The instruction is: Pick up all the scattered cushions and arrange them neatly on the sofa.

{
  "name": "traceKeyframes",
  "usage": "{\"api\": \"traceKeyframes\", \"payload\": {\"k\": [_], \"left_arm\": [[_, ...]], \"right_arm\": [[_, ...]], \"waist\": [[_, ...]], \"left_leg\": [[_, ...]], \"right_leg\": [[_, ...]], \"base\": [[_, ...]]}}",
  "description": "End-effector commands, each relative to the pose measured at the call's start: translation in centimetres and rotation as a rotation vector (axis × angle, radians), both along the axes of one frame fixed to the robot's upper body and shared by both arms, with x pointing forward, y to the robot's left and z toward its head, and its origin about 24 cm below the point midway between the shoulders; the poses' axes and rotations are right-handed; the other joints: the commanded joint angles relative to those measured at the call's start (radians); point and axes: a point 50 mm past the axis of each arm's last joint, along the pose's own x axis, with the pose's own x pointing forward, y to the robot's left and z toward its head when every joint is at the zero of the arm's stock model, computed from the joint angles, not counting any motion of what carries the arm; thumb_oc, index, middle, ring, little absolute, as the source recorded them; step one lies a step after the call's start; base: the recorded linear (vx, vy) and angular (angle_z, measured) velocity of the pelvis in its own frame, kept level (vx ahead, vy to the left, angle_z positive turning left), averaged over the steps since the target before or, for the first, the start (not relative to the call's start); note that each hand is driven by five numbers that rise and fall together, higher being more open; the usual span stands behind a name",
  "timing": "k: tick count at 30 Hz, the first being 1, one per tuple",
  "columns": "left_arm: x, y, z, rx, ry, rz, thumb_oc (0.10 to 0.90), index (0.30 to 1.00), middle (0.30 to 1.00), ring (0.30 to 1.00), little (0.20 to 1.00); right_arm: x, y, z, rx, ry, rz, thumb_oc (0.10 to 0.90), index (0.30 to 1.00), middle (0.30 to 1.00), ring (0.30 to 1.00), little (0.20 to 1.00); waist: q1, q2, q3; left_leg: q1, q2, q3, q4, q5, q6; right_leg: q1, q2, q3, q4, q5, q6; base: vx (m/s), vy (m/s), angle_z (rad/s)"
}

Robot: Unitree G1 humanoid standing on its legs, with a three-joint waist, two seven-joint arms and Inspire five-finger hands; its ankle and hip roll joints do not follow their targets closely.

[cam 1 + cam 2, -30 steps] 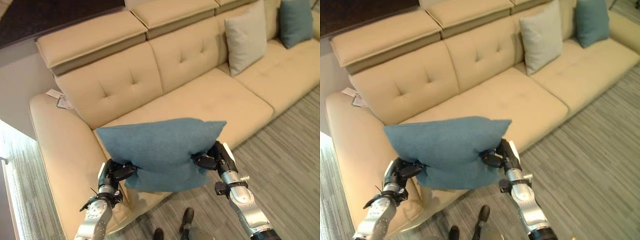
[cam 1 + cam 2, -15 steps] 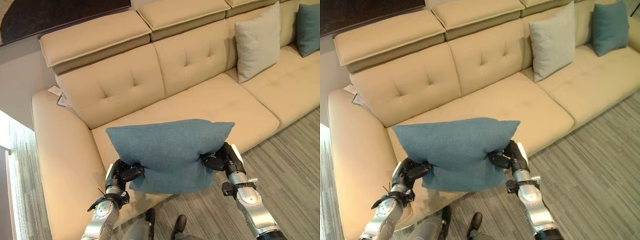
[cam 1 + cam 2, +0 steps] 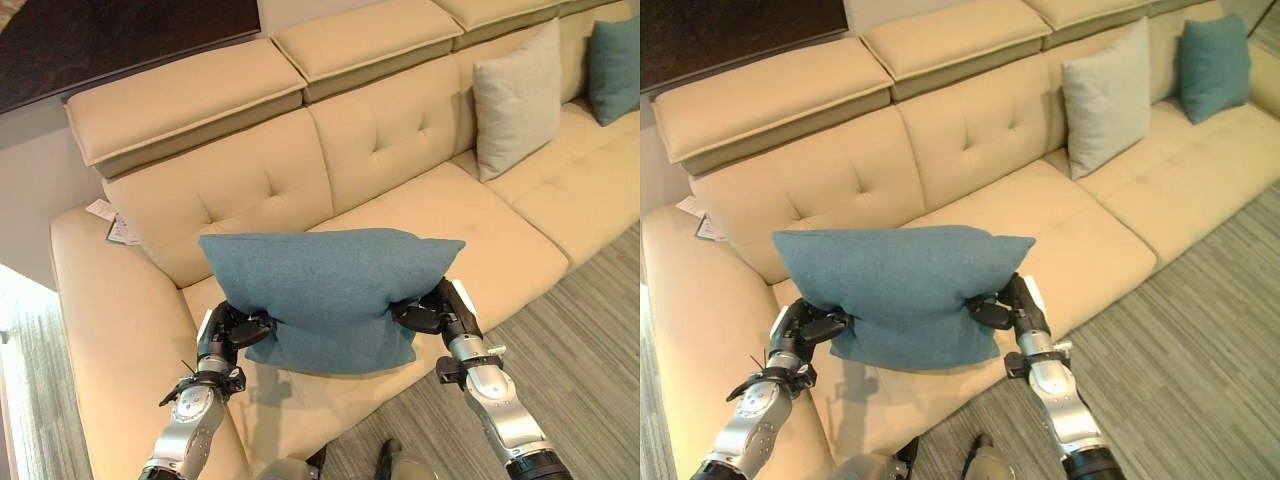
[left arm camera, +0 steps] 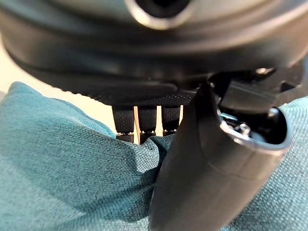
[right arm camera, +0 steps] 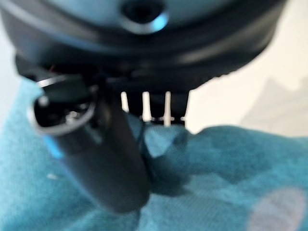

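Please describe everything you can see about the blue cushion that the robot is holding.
The blue cushion is teal, rectangular, of woven-looking fabric. It is held upright and off the seat, in front of the beige sofa, over its left-end seat. The left hand and the right hand pinch its lower side edges, and the fabric bunches where thumb and fingers press in. Its upper corners stick out.

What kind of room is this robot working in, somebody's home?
Probably a living room or a mock-up of one, though a showroom is possible. A long beige sofa carries a grey cushion and a teal cushion, and paper tags lie on its armrest. The floor is grey striped carpet.
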Motion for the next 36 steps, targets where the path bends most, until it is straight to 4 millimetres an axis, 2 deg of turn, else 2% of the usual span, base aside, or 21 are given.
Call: {"api": "traceKeyframes", "payload": {"k": [1, 2, 3, 5, 7, 8, 9, 10, 11, 13, 16, 17, 18, 24, 25, 26, 27, 30, 31, 33, 36], "left_arm": [[1.9, -4.3, 6.9, -0.067, -0.407, -0.183, 0.4, 0.3, 0.3, 0.3, 0.3], [1.8, -4.1, 6.6, -0.066, -0.398, -0.17, 0.4, 0.3, 0.3, 0.3, 0.3], [1.8, -4.1, 6.6, -0.066, -0.397, -0.17, 0.4, 0.3, 0.3, 0.3, 0.3], [1.7, -4.2, 6.4, -0.083, -0.389, -0.171, 0.4, 0.3, 0.3, 0.3, 0.3], [2.1, -4.8, 6.6, -0.093, -0.396, -0.181, 0.4, 0.3, 0.3, 0.3, 0.3], [2.4, -5.1, 7.0, -0.105, -0.409, -0.187, 0.4, 0.3, 0.3, 0.3, 0.3], [2.7, -5.5, 7.3, -0.117, -0.422, -0.198, 0.4, 0.3, 0.3, 0.3, 0.3], [2.7, -5.5, 7.4, -0.117, -0.423, -0.198, 0.4, 0.3, 0.3, 0.3, 0.3], [2.7, -5.5, 7.4, -0.126, -0.427, -0.196, 0.4, 0.3, 0.3, 0.3, 0.3], [2.7, -5.5, 7.3, -0.125, -0.423, -0.195, 0.4, 0.3, 0.3, 0.3, 0.3], [2.6, -5.5, 6.9, -0.119, -0.403, -0.204, 0.4, 0.3, 0.3, 0.3, 0.3], [2.6, -5.6, 7.0, -0.115, -0.403, -0.213, 0.4, 0.3, 0.3, 0.3, 0.3], [2.7, -5.7, 7.0, -0.11, -0.402, -0.215, 0.4, 0.3, 0.3, 0.3, 0.3], [2.3, -4.9, 6.7, -0.078, -0.384, -0.2, 0.4, 0.3, 0.3, 0.3, 0.3], [2.2, -4.3, 6.9, -0.065, -0.391, -0.183, 0.4, 0.3, 0.3, 0.3, 0.3], [2.2, -4.3, 7.0, -0.064, -0.391, -0.183, 0.4, 0.3, 0.3, 0.3, 0.3], [2.3, -4.0, 7.3, -0.054, -0.406, -0.175, 0.4, 0.3, 0.3, 0.3, 0.3], [2.6, -4.0, 7.8, -0.041, -0.429, -0.165, 0.4, 0.3, 0.3, 0.3, 0.3], [2.7, -4.0, 8.2, -0.041, -0.452, -0.153, 0.4, 0.3, 0.3, 0.3, 0.3], [2.7, -4.1, 8.4, -0.042, -0.462, -0.161, 0.4, 0.3, 0.3, 0.3, 0.3], [2.9, -3.9, 8.5, -0.035, -0.466, -0.129, 0.4, 0.3, 0.3, 0.3, 0.3]], "right_arm": [[1.6, 4.3, 7.2, 0.07, -0.374, 0.187, 0.4, 0.3, 0.3, 0.3, 0.3], [1.7, 4.5, 7.2, 0.068, -0.372, 0.191, 0.4, 0.3, 0.3, 0.3, 0.3], [1.7, 4.5, 7.2, 0.068, -0.372, 0.191, 0.4, 0.3, 0.3, 0.3, 0.3], [1.7, 4.5, 6.9, 0.059, -0.36, 0.195, 0.4, 0.3, 0.3, 0.3, 0.3], [1.8, 4.3, 7.2, 0.062, -0.373, 0.184, 0.4, 0.3, 0.3, 0.3, 0.3], [1.8, 4.0, 7.3, 0.061, -0.377, 0.175, 0.4, 0.3, 0.3, 0.3, 0.3], [1.9, 3.7, 7.6, 0.053, -0.389, 0.162, 0.4, 0.3, 0.3, 0.3, 0.3], [1.9, 3.7, 7.6, 0.053, -0.39, 0.162, 0.4, 0.3, 0.3, 0.3, 0.3], [1.9, 3.4, 7.6, 0.048, -0.389, 0.15, 0.4, 0.3, 0.3, 0.3, 0.3], [1.9, 3.3, 7.5, 0.048, -0.384, 0.146, 0.4, 0.3, 0.3, 0.3, 0.3], [1.5, 2.8, 7.0, 0.043, -0.367, 0.128, 0.4, 0.3, 0.3, 0.3, 0.3], [1.3, 2.4, 6.8, 0.042, -0.359, 0.106, 0.4, 0.3, 0.3, 0.3, 0.3], [1.3, 2.4, 6.8, 0.044, -0.359, 0.096, 0.4, 0.3, 0.3, 0.3, 0.3], [1.3, 2.9, 6.1, 0.062, -0.332, 0.094, 0.4, 0.3, 0.3, 0.3, 0.3], [1.3, 3.4, 5.8, 0.061, -0.319, 0.109, 0.4, 0.3, 0.3, 0.3, 0.3], [1.3, 3.4, 5.8, 0.061, -0.32, 0.109, 0.4, 0.3, 0.3, 0.3, 0.3], [1.3, 3.6, 5.6, 0.064, -0.313, 0.11, 0.4, 0.3, 0.3, 0.3, 0.3], [1.2, 3.6, 5.5, 0.063, -0.314, 0.108, 0.4, 0.3, 0.3, 0.3, 0.3], [1.2, 3.6, 5.7, 0.05, -0.324, 0.108, 0.4, 0.3, 0.3, 0.3, 0.3], [1.2, 3.5, 5.8, 0.043, -0.326, 0.106, 0.4, 0.3, 0.3, 0.3, 0.3], [1.5, 3.9, 6.2, 0.02, -0.338, 0.116, 0.4, 0.3, 0.3, 0.3, 0.3]], "waist": [[0.009, -0.061, -0.119], [0.017, -0.072, -0.129], [0.015, -0.071, -0.129], [0.011, -0.072, -0.144], [0.005, -0.074, -0.137], [-0.008, -0.077, -0.135], [-0.018, -0.077, -0.117], [-0.02, -0.078, -0.118], [-0.028, -0.079, -0.117], [-0.032, -0.079, -0.119], [-0.037, -0.078, -0.135], [-0.039, -0.076, -0.141], [-0.037, -0.077, -0.143], [-0.025, -0.075, -0.165], [-0.023, -0.073, -0.154], [-0.023, -0.073, -0.158], [-0.034, -0.066, -0.141], [-0.045, -0.061, -0.144], [-0.056, -0.064, -0.137], [-0.06, -0.072, -0.139], [-0.057, -0.085, -0.141]], "left_leg": [[0.033, 0.013, -0.066, 0.045, -0.136, -0.071], [0.037, 0.038, -0.071, 0.034, -0.134, -0.088], [0.037, 0.039, -0.073, 0.032, -0.134, -0.089], [0.036, 0.086, -0.099, 0.014, -0.117, -0.118], [-0.005, 0.117, -0.092, 0.05, -0.103, -0.152], [-0.042, 0.127, -0.064, 0.083, -0.088, -0.165], [-0.082, 0.148, 0.028, 0.156, -0.083, -0.163], [-0.086, 0.145, 0.027, 0.155, -0.079, -0.162], [-0.099, 0.157, 0.121, 0.182, -0.089, -0.146], [-0.105, 0.148, 0.151, 0.188, -0.1, -0.137], [-0.108, 0.086, 0.258, 0.157, -0.11, -0.095], [-0.123, 0.059, 0.325, 0.145, -0.101, -0.084], [-0.135, 0.047, 0.336, 0.142, -0.096, -0.084], [-0.062, 0.028, 0.294, 0.024, -0.087, -0.057], [-0.032, 0.039, 0.293, 0.003, -0.079, -0.046], [-0.037, 0.039, 0.293, 0.002, -0.076, -0.046], [-0.019, 0.048, 0.271, -0.014, -0.068, -0.041], [-0.01, 0.053, 0.233, -0.045, -0.057, -0.052], [0.0, 0.052, 0.208, -0.058, -0.055, -0.061], [0.003, 0.046, 0.197, -0.058, -0.057, -0.063], [0.002, 0.056, 0.203, -0.085, -0.043, -0.082]], "right_leg": [[0.042, -0.031, -0.045, -0.119, 0.138, 0.024], [0.066, -0.039, -0.097, -0.141, 0.156, 0.033], [0.068, -0.038, -0.099, -0.142, 0.156, 0.032], [0.086, -0.001, -0.095, -0.155, 0.127, 0.01], [0.125, 0.018, -0.149, -0.187, 0.117, -0.007], [0.139, 0.015, -0.174, -0.207, 0.113, -0.012], [0.181, 0.019, -0.221, -0.235, 0.106, -0.025], [0.178, 0.016, -0.222, -0.236, 0.109, -0.024], [0.206, 0.018, -0.263, -0.254, 0.099, -0.032], [0.212, 0.021, -0.274, -0.259, 0.096, -0.037], [0.228, 0.033, -0.318, -0.268, 0.089, -0.04], [0.229, 0.044, -0.335, -0.267, 0.081, -0.043], [0.228, 0.048, -0.34, -0.266, 0.08, -0.043], [0.213, 0.048, -0.356, -0.155, 0.044, -0.028], [0.176, 0.029, -0.342, -0.034, 0.033, -0.011], [0.17, 0.029, -0.342, -0.034, 0.036, -0.012], [0.109, 0.031, -0.277, 0.065, 0.047, 0.011], [0.088, 0.038, -0.171, -0.024, 0.043, -0.005], [0.067, 0.039, -0.107, -0.092, 0.073, -0.008], [0.083, 0.034, -0.091, -0.129, 0.081, -0.004], [0.106, 0.03, -0.131, -0.211, 0.127, 0.003]], "base": [[0.13, -0.335, 1.12], [0.13, -0.336, 0.87], [0.14, -0.395, 0.75], [0.11, -0.301, 0.51], [0.04, -0.345, 0.63], [-0.01, -0.391, 0.91], [-0.02, -0.223, 0.98], [-0.01, -0.273, 1.18], [0.0, -0.157, 0.83], [0.02, -0.122, 0.38], [0.08, -0.093, 0.39], [0.11, -0.085, 0.68], [0.14, -0.036, 0.8], [0.12, 0.057, 0.04], [0.12, 0.095, -0.09], [0.12, 0.077, -0.15], [0.06, 0.009, -0.2], [0.15, -0.079, 0.19], [0.15, -0.115, 0.45], [0.13, -0.108, 0.49], [0.07, -0.13, 0.44]]}}
